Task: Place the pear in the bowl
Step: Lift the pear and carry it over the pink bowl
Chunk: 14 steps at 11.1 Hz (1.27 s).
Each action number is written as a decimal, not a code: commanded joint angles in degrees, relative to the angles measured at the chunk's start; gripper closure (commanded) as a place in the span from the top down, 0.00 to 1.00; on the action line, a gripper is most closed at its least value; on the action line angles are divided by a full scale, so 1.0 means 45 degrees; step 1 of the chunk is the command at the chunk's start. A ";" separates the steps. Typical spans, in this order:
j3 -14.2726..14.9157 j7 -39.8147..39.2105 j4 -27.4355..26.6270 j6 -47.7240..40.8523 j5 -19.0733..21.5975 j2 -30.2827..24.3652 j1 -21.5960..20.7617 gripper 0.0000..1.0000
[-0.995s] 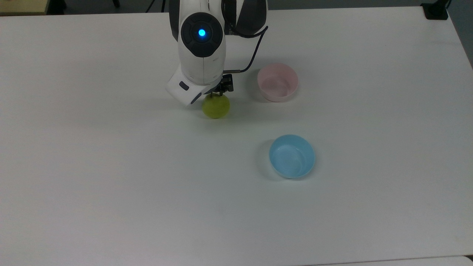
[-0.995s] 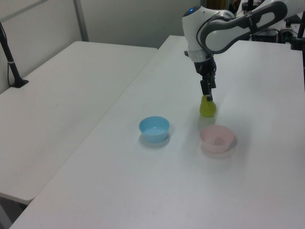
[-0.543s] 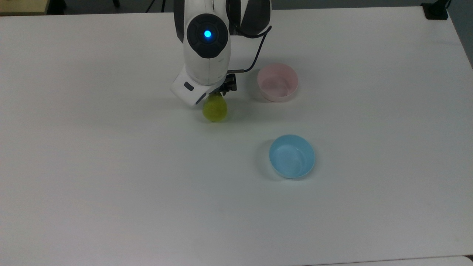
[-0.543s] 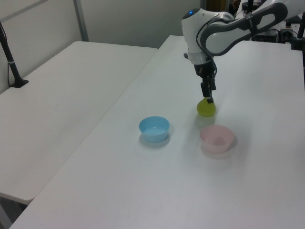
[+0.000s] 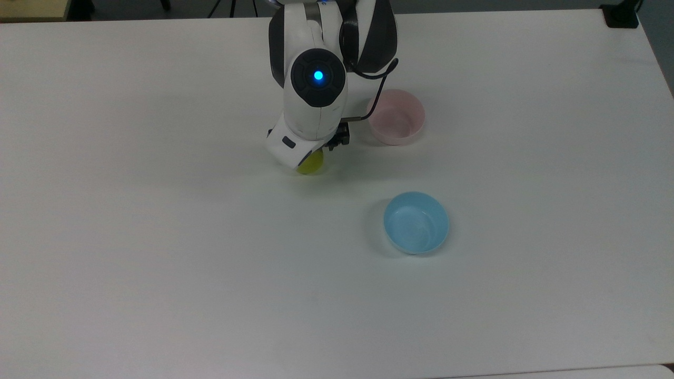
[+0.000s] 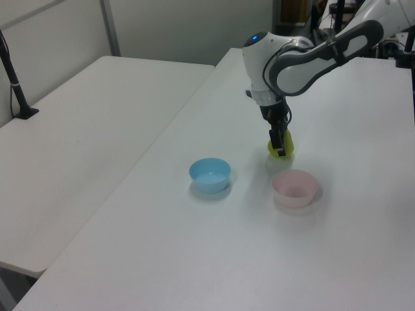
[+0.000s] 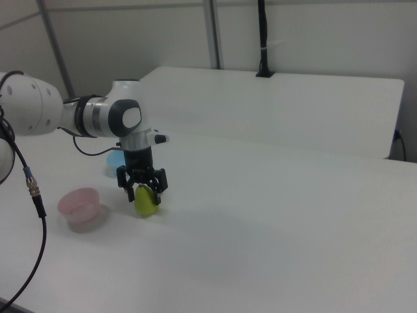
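Right view: fingers [image 7: 143, 190] spread open astride the tilted pear [image 7: 146, 201], beside the bowl [image 7: 80, 205].

Colours on the white table [image 5: 158, 210]

Yellow-green pear [image 7: 146, 202] under the black gripper [image 7: 143, 187]; pale pink bowl [image 5: 396, 117] near it, light blue bowl [image 5: 416, 222] farther off; white arm [image 5: 315, 105] with a glowing blue dot.
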State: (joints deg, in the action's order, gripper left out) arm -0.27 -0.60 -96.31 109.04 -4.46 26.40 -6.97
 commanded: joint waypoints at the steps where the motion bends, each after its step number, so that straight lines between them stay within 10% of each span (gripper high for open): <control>1: 0.0119 0.0601 -0.0101 0.0789 -0.0043 -0.0047 -0.0110 0.53; 3: 0.0119 0.0642 -0.0101 0.0575 -0.0043 -0.0299 -0.0072 0.12; 9: 0.0041 0.0661 0.0229 -0.1319 0.0733 -0.2292 -0.0382 0.11; 14: 0.0041 0.1850 0.0348 -0.1887 0.1031 -0.2215 -0.2703 0.14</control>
State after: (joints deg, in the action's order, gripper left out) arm -0.63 4.38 -94.59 101.87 -0.34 16.61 -14.64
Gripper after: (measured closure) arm 0.300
